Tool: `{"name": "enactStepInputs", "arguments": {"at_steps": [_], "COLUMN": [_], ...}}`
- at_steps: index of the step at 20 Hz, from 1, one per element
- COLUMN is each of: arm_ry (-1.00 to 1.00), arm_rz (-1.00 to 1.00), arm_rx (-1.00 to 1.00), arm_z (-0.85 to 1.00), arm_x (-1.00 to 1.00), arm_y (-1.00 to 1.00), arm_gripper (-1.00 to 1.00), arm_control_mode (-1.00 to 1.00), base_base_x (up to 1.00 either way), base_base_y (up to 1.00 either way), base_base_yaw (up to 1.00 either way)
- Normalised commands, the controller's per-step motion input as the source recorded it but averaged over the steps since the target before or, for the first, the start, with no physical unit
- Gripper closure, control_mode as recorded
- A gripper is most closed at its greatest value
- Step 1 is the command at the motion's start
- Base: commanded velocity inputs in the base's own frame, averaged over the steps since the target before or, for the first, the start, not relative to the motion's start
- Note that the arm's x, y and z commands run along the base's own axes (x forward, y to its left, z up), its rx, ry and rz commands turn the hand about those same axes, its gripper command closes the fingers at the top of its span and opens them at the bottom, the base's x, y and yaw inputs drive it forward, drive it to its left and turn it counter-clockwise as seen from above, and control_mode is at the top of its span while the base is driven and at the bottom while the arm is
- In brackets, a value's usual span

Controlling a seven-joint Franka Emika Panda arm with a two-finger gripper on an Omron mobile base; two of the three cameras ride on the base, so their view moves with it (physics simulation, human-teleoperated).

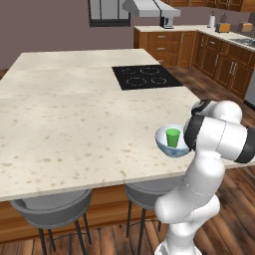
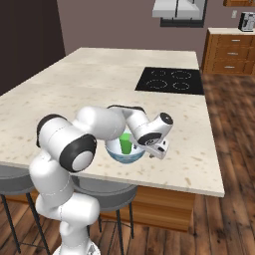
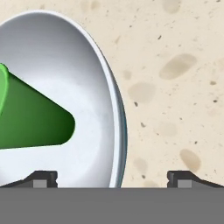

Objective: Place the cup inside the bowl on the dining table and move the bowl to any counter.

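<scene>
A very large beige speckled stone dining table (image 1: 74, 124) with an inset black four-burner cooktop (image 1: 146, 76) stretches across a simulated kitchen with a dark wooden floor. Near the table's front edge, at its right-hand end as seen from the left base view, sits a round white bowl with a pale blue patterned outside (image 1: 168, 144). A small bright green tapered cup without a handle (image 1: 173, 137) stands upright inside the bowl, its rim rising about level with the bowl's rim. The white robot arm with dark joints (image 1: 219, 132) bends over this spot, and its two-finger gripper (image 2: 158, 149) hangs just beside the bowl, on the side away from the arm's base in the right base view. In the hand view the two small dark fingertips (image 3: 43, 178) stand wide apart at the bottom, with the bowl's rim (image 3: 118, 131) running up between them: one tip lies over the white inside, the other over bare stone. The gripper is spread open and grasps nothing; whether a finger touches the rim is hard to tell from these angles. The cup fills the left of the hand view, resting against the bowl's inner surface. Two grey round stools (image 1: 52, 209) are tucked under the table's near edge. In the background, brown wooden cabinets (image 1: 164, 45) run along the far wall under a beige counter (image 1: 229, 35) carrying small appliances.
</scene>
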Motion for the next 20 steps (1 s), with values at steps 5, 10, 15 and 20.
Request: {"name": "enactStepInputs", "arguments": {"at_steps": [5, 10, 15, 20], "arm_ry": [0.00, 0.00, 0.00, 0.00], "arm_rz": [0.04, 0.02, 0.00, 0.00], "arm_rx": [0.00, 0.00, 0.00, 0.00], "arm_z": [-0.08, -0.03, 0.00, 0.00], "arm_x": [0.03, 0.00, 0.00, 0.00], "arm_y": [0.00, 0.03, 0.00, 0.00], "arm_gripper": [-1.00, -1.00, -1.00, 1.00], "arm_control_mode": [-1.00, -1.00, -1.00, -1.00], "base_base_x": [0.00, 0.00, 0.00, 0.00], "base_base_y": [0.00, 0.00, 0.00, 0.00], "base_base_yaw": [0.00, 0.00, 0.00, 0.00]}}
